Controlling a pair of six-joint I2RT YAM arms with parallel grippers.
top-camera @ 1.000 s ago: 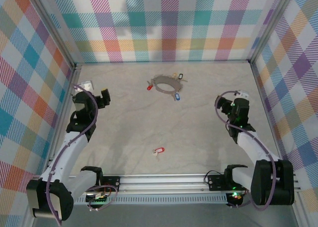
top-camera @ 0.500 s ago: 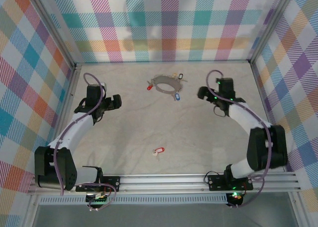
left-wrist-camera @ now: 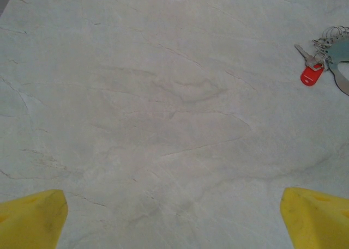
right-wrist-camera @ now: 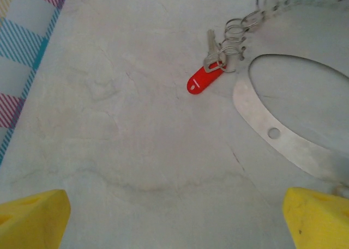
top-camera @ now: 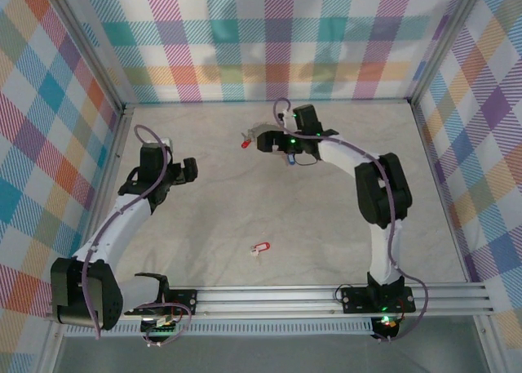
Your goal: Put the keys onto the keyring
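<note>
The keyring (right-wrist-camera: 283, 143) is a flat grey metal hoop lying on the table, with small wire rings (right-wrist-camera: 240, 28) along its edge. A key with a red tag (right-wrist-camera: 199, 81) hangs from one of them. In the top view my right gripper (top-camera: 267, 141) hovers over the keyring (top-camera: 258, 130) and hides most of it; the red-tagged key (top-camera: 245, 144) lies just left of it. Both yellow fingertips (right-wrist-camera: 32, 216) stand wide apart with nothing between them. A loose red-tagged key (top-camera: 260, 248) lies near the table's front. My left gripper (top-camera: 186, 170) is open over bare table, and its wrist view shows the red-tagged key (left-wrist-camera: 311, 74) far right.
Plaid walls (top-camera: 269, 38) close in the table on three sides, and the left one (right-wrist-camera: 24, 47) shows in the right wrist view. An aluminium rail (top-camera: 269, 295) runs along the front edge. A blue tag (top-camera: 291, 160) peeks out beneath the right arm.
My right arm has swung left from the table's right side to above the keyring. The left arm dipped a little a second ago and has hardly moved since. Both grippers stayed open.
</note>
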